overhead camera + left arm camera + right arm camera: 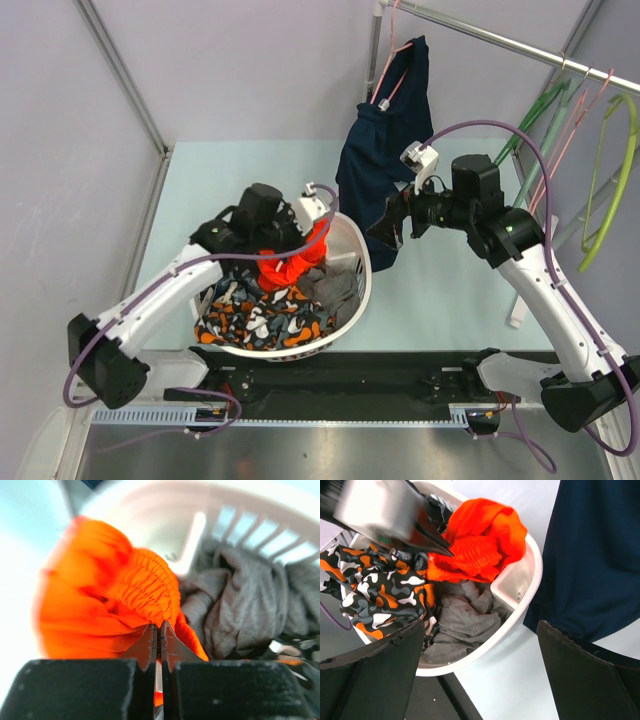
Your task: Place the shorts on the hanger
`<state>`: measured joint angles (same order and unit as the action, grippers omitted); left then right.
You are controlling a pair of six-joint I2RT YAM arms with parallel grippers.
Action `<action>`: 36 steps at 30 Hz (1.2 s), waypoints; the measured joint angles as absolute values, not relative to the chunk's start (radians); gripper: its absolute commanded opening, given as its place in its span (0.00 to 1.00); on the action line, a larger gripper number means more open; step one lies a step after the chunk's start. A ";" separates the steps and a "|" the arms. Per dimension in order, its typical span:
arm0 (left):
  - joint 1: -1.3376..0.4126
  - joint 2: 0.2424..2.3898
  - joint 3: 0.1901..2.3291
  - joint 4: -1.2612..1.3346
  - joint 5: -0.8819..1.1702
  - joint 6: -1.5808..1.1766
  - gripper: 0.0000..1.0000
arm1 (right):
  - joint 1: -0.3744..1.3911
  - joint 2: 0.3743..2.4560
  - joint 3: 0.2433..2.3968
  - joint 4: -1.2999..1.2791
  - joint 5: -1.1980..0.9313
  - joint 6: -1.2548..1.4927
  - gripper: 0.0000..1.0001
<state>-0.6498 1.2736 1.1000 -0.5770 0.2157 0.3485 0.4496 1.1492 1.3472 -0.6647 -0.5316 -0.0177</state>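
1. From where I stand, the step in hand looks like lifting the shorts (292, 262) clear of the white basket (362, 270). They sit bunched at its far side, above a grey garment (465, 622) and beside the patterned cloth (262, 318).
2. To do it well, I'd say the left gripper (158, 630) should rise straight and slowly. That way the loose fabric slides off the grey garment rather than dragging it out, and it should go high enough for the legs to clear the rim.
3. The hanger (528, 128) hangs from the rail (480, 35) at the far right, well apart from the basket. The carry will need a firm pinch, and a second hold on the waistband would help spread the shorts.
4. The left jaws are pressed together on a fold of the orange fabric, just below the gathered waistband.
5. The right gripper (480, 627) stands wide apart and holds nothing. It hovers over the basket's edge, just beside the hanging navy garment (590, 550).
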 measured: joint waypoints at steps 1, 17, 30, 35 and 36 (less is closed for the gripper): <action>-0.649 1.255 1.135 -0.595 0.210 0.349 0.00 | 0.450 1.149 1.347 -0.658 -0.532 -0.017 1.00; -0.628 1.073 1.631 -0.809 0.276 0.420 0.00 | 0.541 1.112 1.349 -0.493 -0.528 -0.116 1.00; -0.532 1.051 1.511 -0.709 0.085 0.171 0.00 | 0.671 1.207 1.351 -0.406 -0.506 0.059 1.00; -0.530 1.052 1.511 -0.672 0.076 0.098 0.00 | 0.785 1.271 1.351 -0.332 -0.453 0.025 1.00; -0.528 1.052 1.511 -0.668 0.074 0.085 0.00 | 0.806 1.284 1.351 -0.308 -0.441 0.007 1.00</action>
<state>-0.5282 1.0515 1.5108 -0.6682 0.0738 0.0849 0.8059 1.2842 1.3506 -0.3084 -0.4412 0.0071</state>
